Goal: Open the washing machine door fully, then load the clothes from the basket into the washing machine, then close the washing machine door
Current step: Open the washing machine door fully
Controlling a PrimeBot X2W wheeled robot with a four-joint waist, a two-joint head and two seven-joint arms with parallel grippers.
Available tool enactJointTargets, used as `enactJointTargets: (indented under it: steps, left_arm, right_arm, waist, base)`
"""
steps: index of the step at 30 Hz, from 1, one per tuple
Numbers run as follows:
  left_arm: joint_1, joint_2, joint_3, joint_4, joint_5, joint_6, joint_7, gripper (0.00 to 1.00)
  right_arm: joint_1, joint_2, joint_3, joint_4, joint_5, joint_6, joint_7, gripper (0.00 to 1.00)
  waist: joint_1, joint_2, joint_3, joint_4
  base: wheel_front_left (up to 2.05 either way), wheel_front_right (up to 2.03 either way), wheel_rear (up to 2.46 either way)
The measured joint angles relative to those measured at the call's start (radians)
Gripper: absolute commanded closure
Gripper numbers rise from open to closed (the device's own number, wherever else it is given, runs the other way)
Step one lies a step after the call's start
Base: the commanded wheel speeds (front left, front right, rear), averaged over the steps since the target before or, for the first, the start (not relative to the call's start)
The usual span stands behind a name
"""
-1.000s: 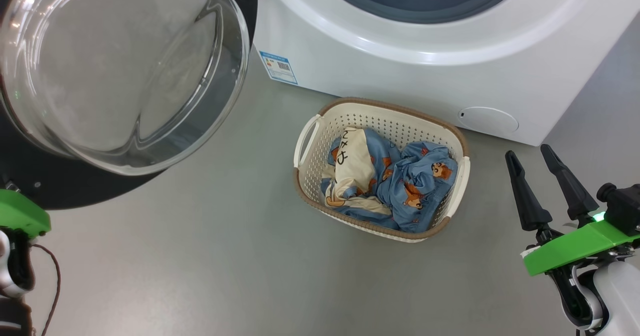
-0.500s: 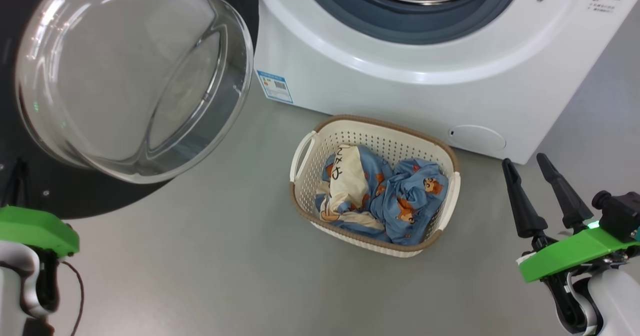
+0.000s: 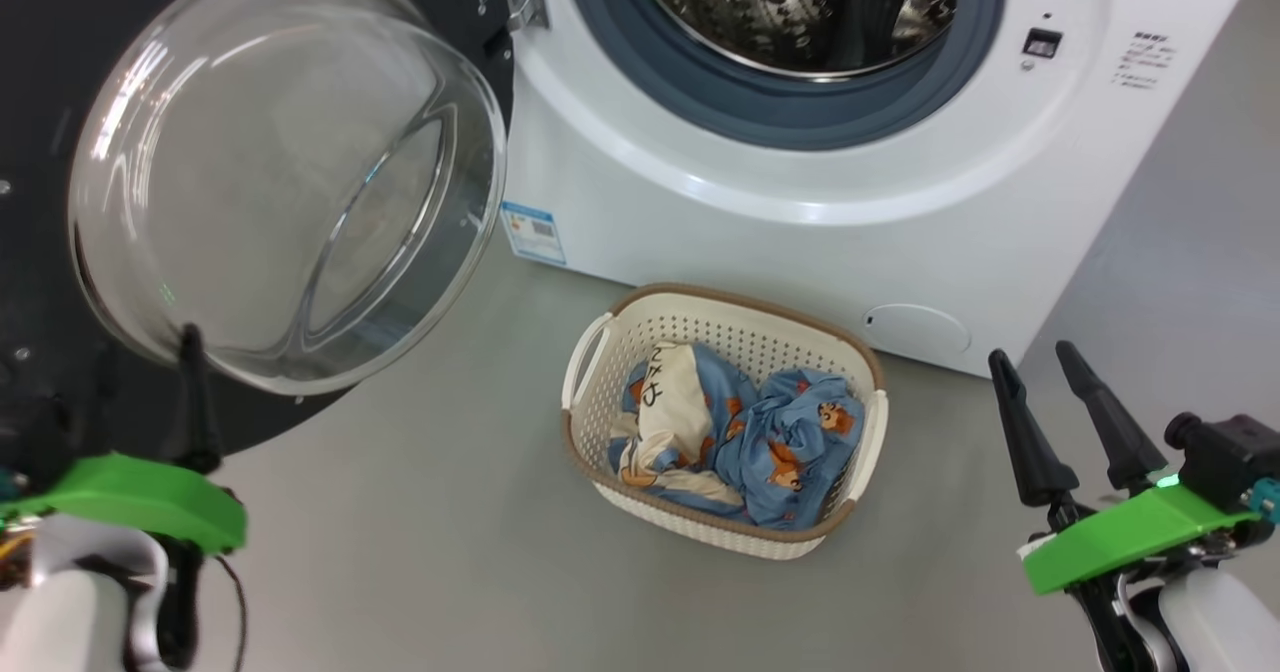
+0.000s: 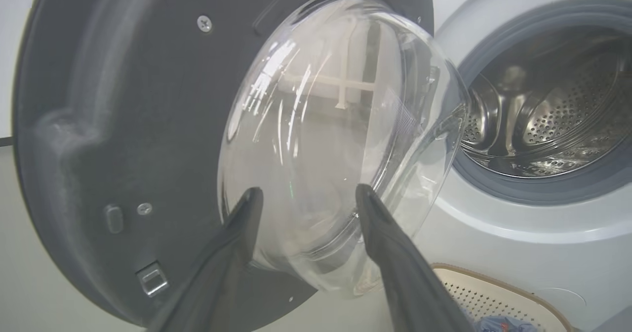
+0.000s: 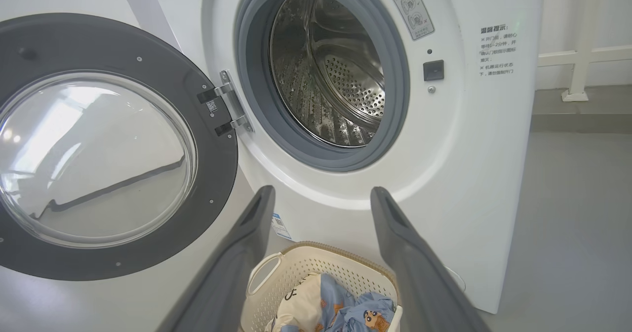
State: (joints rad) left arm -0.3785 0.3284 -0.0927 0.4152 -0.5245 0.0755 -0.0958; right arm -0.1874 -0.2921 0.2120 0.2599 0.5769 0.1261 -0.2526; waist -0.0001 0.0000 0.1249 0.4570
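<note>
One washing machine door (image 3: 280, 172) stood wide; one basket (image 3: 720, 297) waited full.
Your left claw (image 4: 307, 189), spread and empty, faced the door's glass; your right claw (image 3: 1028, 350), also spread, had the basket to its left, the clothes (image 3: 740, 432) crumpled inside. You could judge them light, limp and clingy, best pinched at a raised fold. Separate garments couldn't be counted.
</note>
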Motion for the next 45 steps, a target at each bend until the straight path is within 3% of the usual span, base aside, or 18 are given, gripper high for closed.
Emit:
enactJointTargets:
  steps: [14,36,45]
  left_arm:
    - [0.131,-0.06,-0.068,-0.161,0.008,0.023,-0.008,0.0]
    - [0.243,-0.102,-0.122,-0.159,0.018,0.022,-0.1,0.0]
    - [0.254,-0.107,-0.14,-0.117,0.024,0.014,-0.113,0.0]
  right_arm:
    - [0.033,0.013,0.007,-0.002,-0.001,0.0,0.0,0.0]
    - [0.055,0.004,0.029,0.009,-0.01,0.0,0.0,0.0]
    - [0.055,0.0,0.021,0.009,-0.012,0.0,0.0,0.0]
  waist:
    - [0.0,0.0,-0.059,-0.117]
    - [0.0001,0.0,-0.136,-0.374]
    - [0.0001,0.0,-0.151,-0.434]
  base:
    - [0.0,0.0,0.0]
    - [0.0,0.0,0.0]
    - [0.0,0.0,0.0]
